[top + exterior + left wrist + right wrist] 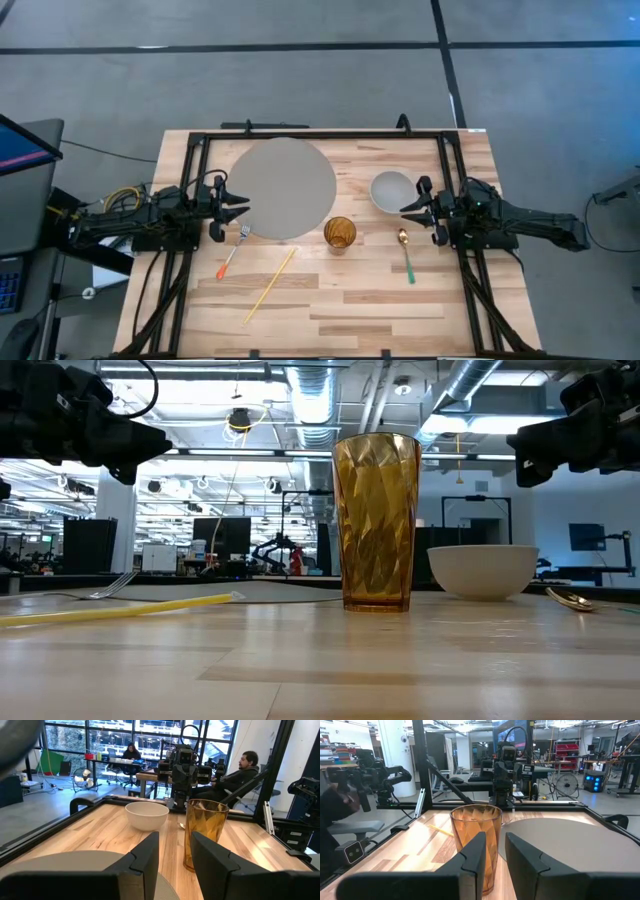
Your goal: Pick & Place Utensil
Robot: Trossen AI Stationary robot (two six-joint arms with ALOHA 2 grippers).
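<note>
A fork [233,252] with an orange handle lies flat beside the grey round plate [283,188]. A spoon [406,255] with a gold bowl and green handle lies flat near the white bowl [392,191]. A yellow stick [270,285] lies slanted on the wood. An amber glass [340,233] stands upright between the arms. My left gripper [242,208] hovers open at the plate's left rim, just above the fork's tines. My right gripper [406,214] hovers open beside the white bowl, above the spoon's bowl end. Each wrist view shows a narrow gap between the fingers [150,855] [475,855].
A black frame [320,134] runs round the table's far side and both flanks. The glass [376,525] stands in the middle, the white bowl [483,570] to its right. Bare wood lies toward the near edge. People sit at desks in the room beyond.
</note>
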